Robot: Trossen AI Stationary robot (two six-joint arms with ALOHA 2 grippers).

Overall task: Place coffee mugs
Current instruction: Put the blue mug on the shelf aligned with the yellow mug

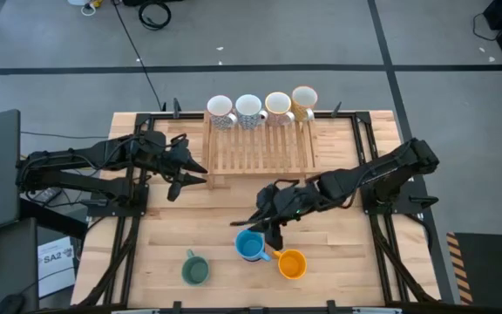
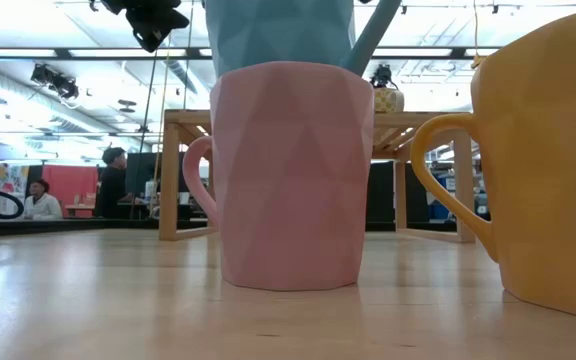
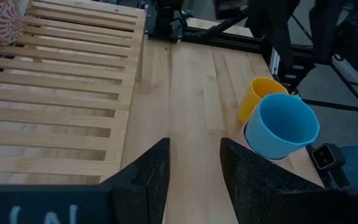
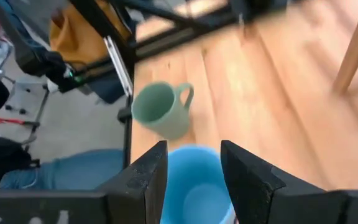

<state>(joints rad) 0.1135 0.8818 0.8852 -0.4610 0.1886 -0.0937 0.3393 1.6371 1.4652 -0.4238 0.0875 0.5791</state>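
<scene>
Floor sign (image 1: pixel 52 258) reads "SA2"; right tool (image 1: pixel 264 228) apart over blue mug (image 1: pixel 250 246); left tool (image 1: pixel 184 174) apart.

Wooden table (image 1: pixel 338 262) carries slatted rack (image 1: pixel 260 144) and mugs (green (image 1: pixel 195 269), orange (image 1: pixel 292 263)).

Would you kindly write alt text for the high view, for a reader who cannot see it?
Seen from above, the right hand hovers over a blue mug stacked in a pink one, beside an orange mug and a green mug on a wooden table. Four mugs line the far edge of a slatted wooden rack; the left hand waits beside it.
</scene>
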